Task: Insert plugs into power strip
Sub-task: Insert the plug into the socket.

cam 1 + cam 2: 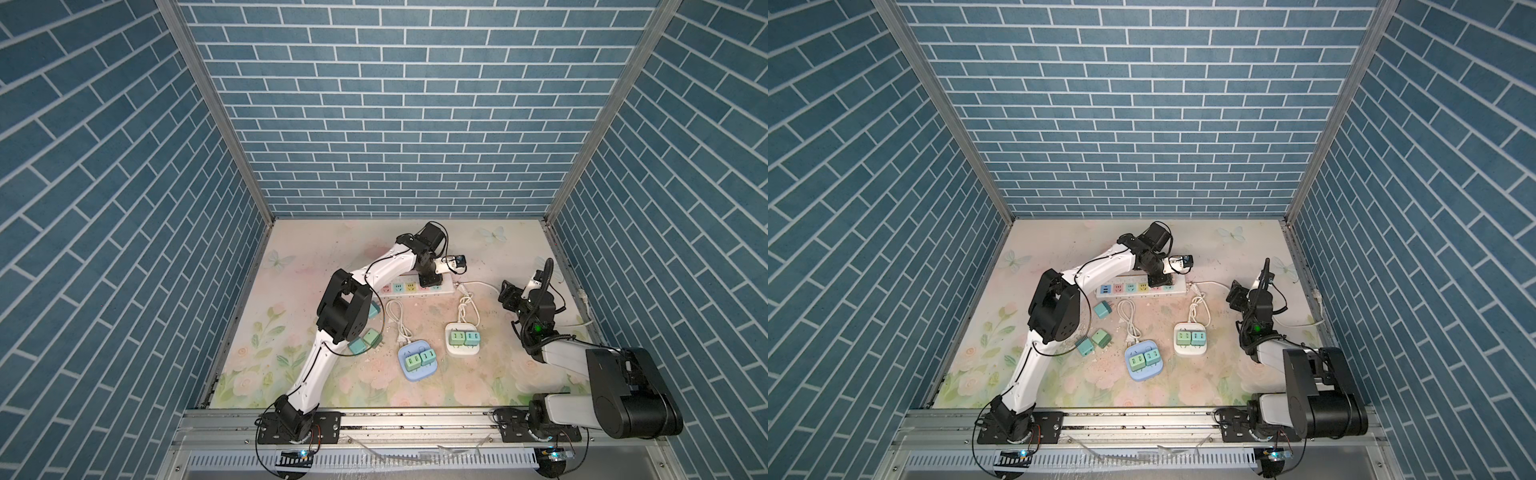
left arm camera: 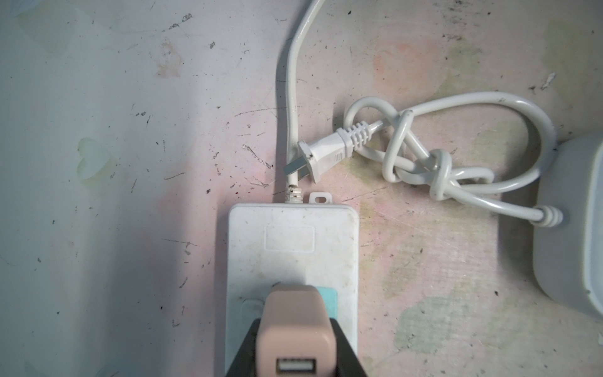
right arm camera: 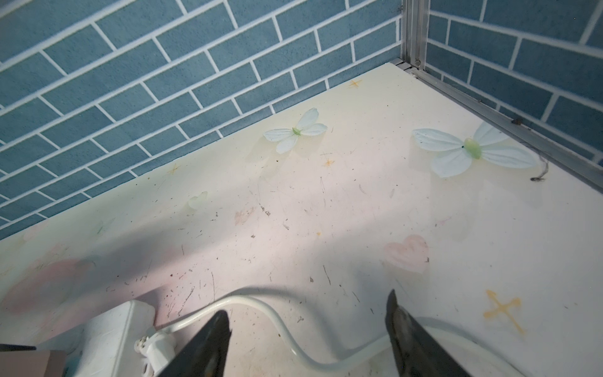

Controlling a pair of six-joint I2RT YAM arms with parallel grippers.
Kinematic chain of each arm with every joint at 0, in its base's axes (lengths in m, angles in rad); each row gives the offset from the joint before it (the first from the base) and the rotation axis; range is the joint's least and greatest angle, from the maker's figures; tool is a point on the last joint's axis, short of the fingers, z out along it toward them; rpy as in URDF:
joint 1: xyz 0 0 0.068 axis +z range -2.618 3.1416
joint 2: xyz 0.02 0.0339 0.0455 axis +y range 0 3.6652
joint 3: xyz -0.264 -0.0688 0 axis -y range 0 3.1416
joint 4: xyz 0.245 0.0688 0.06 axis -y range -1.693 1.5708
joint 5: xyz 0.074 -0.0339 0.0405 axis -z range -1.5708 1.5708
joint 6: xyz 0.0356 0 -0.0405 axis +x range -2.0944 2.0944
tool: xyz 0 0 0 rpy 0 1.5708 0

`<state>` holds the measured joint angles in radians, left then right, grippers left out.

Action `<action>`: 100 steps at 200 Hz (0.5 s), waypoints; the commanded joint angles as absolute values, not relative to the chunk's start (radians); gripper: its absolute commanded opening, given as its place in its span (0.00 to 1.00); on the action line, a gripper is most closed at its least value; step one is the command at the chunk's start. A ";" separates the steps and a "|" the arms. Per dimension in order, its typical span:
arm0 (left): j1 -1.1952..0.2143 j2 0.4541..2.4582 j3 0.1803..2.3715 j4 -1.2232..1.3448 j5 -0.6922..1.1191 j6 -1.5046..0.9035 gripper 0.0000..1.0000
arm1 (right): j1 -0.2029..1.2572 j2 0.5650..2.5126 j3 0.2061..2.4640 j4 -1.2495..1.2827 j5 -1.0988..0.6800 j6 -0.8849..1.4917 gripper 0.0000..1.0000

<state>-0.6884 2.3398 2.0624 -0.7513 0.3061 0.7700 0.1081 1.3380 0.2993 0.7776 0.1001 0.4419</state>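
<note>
Left arm (image 1: 316, 370) rises from its base at seven o'clock, folds at a high elbow and stretches toward twelve. Its wrist is bent straight down, and the left gripper (image 1: 429, 277) is clamped tight on the pinkish-tan plug (image 2: 295, 321). Over at five o'clock the right arm (image 1: 569, 353) folds back on itself, forearm reaching toward three, and the right gripper (image 3: 306, 305) hangs with jaws spread wide, holding nothing.

A robot lab test booth: blue brick-print wall panels (image 1: 415, 104) on aluminium framing (image 1: 220, 116) around a floral tabletop (image 1: 457, 386).
</note>
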 commanded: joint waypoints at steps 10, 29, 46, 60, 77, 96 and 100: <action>-0.678 2.355 2.076 -0.788 0.335 0.738 0.00 | 0.104 1.348 0.324 0.779 0.096 0.468 0.77; -0.673 2.350 2.059 -0.784 0.363 0.698 0.00 | 0.104 1.347 0.324 0.779 0.095 0.468 0.77; -0.678 2.326 2.006 -0.746 0.375 0.666 0.00 | 0.104 1.349 0.324 0.779 0.094 0.468 0.77; -0.684 2.291 1.936 -0.690 0.366 0.640 0.00 | 0.104 1.348 0.324 0.779 0.094 0.466 0.77; -0.688 2.248 1.863 -0.625 0.350 0.593 0.00 | 0.104 1.348 0.324 0.780 0.091 0.467 0.77; -0.694 2.222 1.829 -0.606 0.348 0.559 0.00 | 0.104 1.348 0.323 0.782 0.089 0.468 0.77; -0.696 2.219 1.825 -0.605 0.348 0.557 0.00 | 0.104 1.348 0.322 0.783 0.090 0.467 0.77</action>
<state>-0.6804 2.2566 1.8771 -0.5995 0.3374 0.6353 0.1081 1.3384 0.2993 0.7776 0.0967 0.4419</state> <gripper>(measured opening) 0.300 0.768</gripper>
